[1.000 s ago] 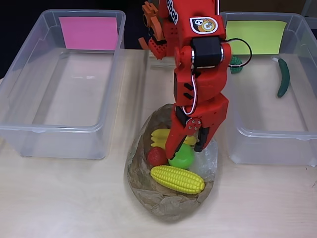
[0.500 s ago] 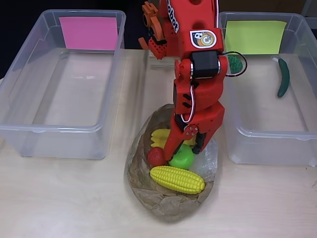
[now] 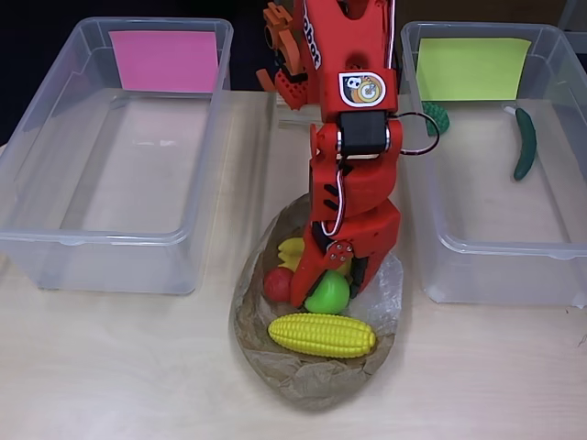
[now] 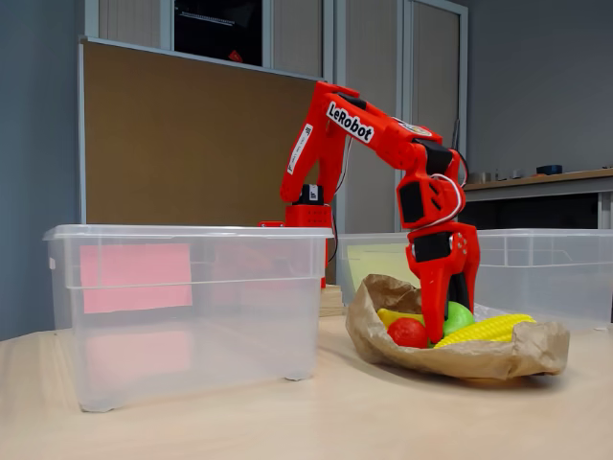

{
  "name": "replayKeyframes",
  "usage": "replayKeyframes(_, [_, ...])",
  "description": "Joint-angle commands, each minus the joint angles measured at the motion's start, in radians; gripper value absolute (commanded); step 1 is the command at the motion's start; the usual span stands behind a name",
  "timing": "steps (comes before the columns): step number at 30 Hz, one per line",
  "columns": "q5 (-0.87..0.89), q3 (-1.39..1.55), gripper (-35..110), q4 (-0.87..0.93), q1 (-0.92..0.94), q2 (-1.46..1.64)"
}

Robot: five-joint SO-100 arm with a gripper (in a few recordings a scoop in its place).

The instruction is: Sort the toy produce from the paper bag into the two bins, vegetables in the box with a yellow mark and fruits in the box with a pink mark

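The gripper (image 3: 328,286) was lowered into the paper bag (image 3: 312,380), its fingers spread around the green fruit (image 3: 329,294); whether they gripped it could not be told. The step in hand appeared to be picking this item. The next move would call for closing firmly on the smooth, round plastic, then lifting clear of the crumpled brown rim. Beside the green fruit lay a glossy red ball-shaped piece (image 3: 276,283), a yellow banana (image 3: 292,250) and a knobbly ear of corn (image 3: 321,335). The pink-marked box (image 3: 110,252) was clear, rigid plastic. The yellow-marked box (image 3: 500,266) held a slim cucumber (image 3: 526,142).
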Motion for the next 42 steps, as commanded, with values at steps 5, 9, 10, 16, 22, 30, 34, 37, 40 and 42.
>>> replayKeyframes(5, [-0.008,0.028,25,0.064,-0.005,0.017])
replayKeyframes(9, [-0.074,-0.012,20,0.137,0.009,0.028])
replayKeyframes(10, [-0.098,-0.031,19,0.163,0.012,0.028])
replayKeyframes(16, [-0.345,-0.202,19,0.314,0.031,0.041])
replayKeyframes(22, [-0.699,-0.518,18,0.494,0.023,0.044])
replayKeyframes(30, [-1.015,-0.729,19,0.607,0.083,0.195])
replayKeyframes(34, [-0.991,-0.574,20,0.601,0.213,0.371])
replayKeyframes(37, [-0.959,-0.472,19,0.637,0.33,0.472])
replayKeyframes(40, [-0.927,-0.4,20,0.69,0.451,0.565])
replayKeyframes(42, [-0.902,-0.334,20,0.704,0.532,0.637])
